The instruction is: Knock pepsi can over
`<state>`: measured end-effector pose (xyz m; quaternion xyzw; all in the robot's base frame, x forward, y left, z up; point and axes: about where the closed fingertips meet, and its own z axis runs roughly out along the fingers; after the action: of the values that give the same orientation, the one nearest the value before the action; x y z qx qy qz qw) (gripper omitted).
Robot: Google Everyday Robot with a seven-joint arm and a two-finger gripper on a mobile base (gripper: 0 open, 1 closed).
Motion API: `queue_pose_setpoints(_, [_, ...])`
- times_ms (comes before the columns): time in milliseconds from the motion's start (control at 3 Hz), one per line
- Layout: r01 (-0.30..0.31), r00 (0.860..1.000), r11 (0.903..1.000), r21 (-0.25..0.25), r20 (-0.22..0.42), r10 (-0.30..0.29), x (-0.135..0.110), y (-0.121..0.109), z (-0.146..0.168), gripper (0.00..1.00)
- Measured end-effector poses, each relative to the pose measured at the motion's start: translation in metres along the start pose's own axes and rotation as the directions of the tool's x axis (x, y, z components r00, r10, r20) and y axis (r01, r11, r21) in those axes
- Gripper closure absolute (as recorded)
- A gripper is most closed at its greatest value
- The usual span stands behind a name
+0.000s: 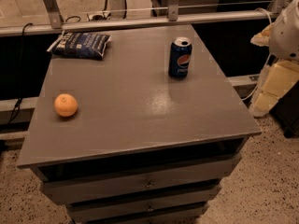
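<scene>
Pepsi can stands upright near the table's far right edge; probably light, rigid, best pushed near its base. Gripper hangs beyond the table's right side, open and empty.

At the right edge of the scene, beyond the right side of the tabletop, the arm shows a rounded white shell, smooth and faintly glossy, with a pale yellow patch on its left flank. Below it the gripper is a blocky cream-yellow body, paler towards its lower tip. A thin white cable runs alongside both parts
</scene>
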<state>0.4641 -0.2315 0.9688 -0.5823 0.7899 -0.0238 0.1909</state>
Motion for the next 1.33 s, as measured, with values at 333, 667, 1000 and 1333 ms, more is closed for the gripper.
queue_pose_setpoints(333, [-0.090, 0.991, 0.9951, 0.040, 0.106, 0.086, 0.014, -0.050, 0.021, 0.00])
queue_pose_setpoints(667, [-0.183, 0.954, 0.9827, 0.031, 0.248, 0.170, 0.016, -0.100, 0.047, 0.00])
queue_pose_setpoints(1000, [-0.232, 0.897, 0.9724, -0.024, 0.382, 0.223, -0.003, -0.133, 0.076, 0.00])
queue_pose_setpoints(1333, [-0.241, 0.831, 0.9671, -0.083, 0.497, 0.249, -0.030, -0.152, 0.106, 0.00])
